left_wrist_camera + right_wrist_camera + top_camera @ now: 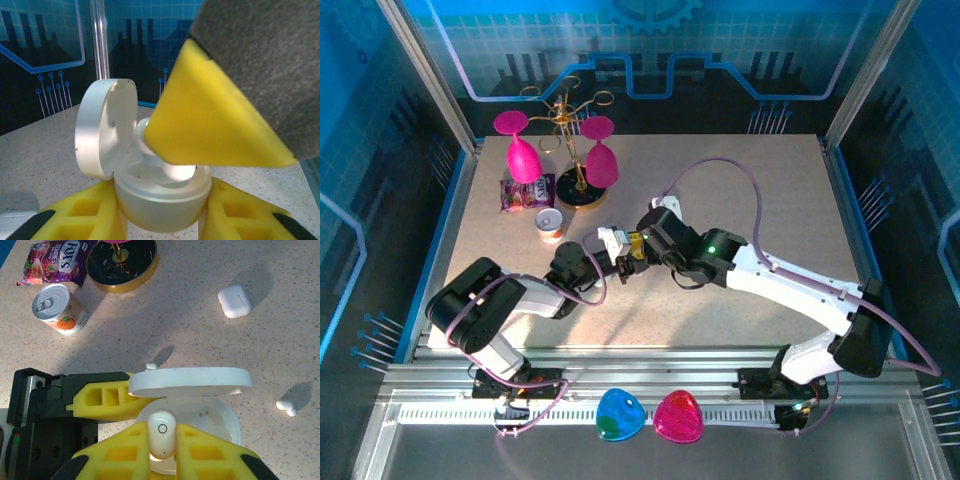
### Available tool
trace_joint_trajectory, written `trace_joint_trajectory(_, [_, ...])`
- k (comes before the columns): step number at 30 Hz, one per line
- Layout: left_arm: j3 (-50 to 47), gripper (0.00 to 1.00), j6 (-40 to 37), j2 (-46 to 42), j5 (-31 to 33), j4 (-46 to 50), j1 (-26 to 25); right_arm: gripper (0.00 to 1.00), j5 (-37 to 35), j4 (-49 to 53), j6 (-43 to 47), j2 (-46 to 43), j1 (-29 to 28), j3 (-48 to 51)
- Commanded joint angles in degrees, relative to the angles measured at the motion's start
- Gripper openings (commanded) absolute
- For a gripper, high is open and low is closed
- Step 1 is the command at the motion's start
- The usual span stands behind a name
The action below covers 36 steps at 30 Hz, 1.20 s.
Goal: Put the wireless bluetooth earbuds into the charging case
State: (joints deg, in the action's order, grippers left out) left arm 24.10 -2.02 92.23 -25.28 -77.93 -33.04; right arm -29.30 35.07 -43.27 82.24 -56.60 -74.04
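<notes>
Inserting step: earbud poised at the well of the open charging case.
Right gripper: clenched on the earbud.
Left gripper: clenched on the charging case.
Next move: probably lower, seat, then release.

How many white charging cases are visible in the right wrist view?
2. The open case is gripped by the left pincer, near the bottom; the closed case lies on the table, upper right. Others may be hidden.
</notes>
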Motion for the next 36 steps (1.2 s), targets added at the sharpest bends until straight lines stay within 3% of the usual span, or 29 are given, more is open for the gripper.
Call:
trace_joint_trajectory(1, [1.2,0.21,-1.4,-0.3,1.1,-2.4,-0.5,0.15,0.4,-1.1,0.0,0.7,-0.6,-1.4])
trace_joint_trajectory(13, [1.7,0.21,-0.8,-0.5,2.9,-2.2,-0.5,0.16,2.3,-1.1,-0.8,1.3,-0.7,-0.9])
trace_joint_trajectory(20, [1.6,0.21,-1.3,-0.3,2.9,-2.3,-0.5,0.40,0.8,-2.0,0.7,-1.8,-0.7,0.0])
trace_joint_trajectory(26, [0.7,0.22,-1.9,-1.2,3.0,-1.4,0.2,0.49,2.6,-11.3,5.2,-10.0,-0.1,8.0])
trace_joint_trajectory(30, [-0.5,0.22,-2.4,-1.7,2.4,-1.5,0.6,0.54,6.6,-16.3,7.0,-16.3,3.0,14.6])
trace_joint_trajectory(36, [-3.5,0.22,-2.3,-5.1,1.9,-0.7,1.6,0.55,7.5,-15.5,5.2,-22.9,11.8,22.0])
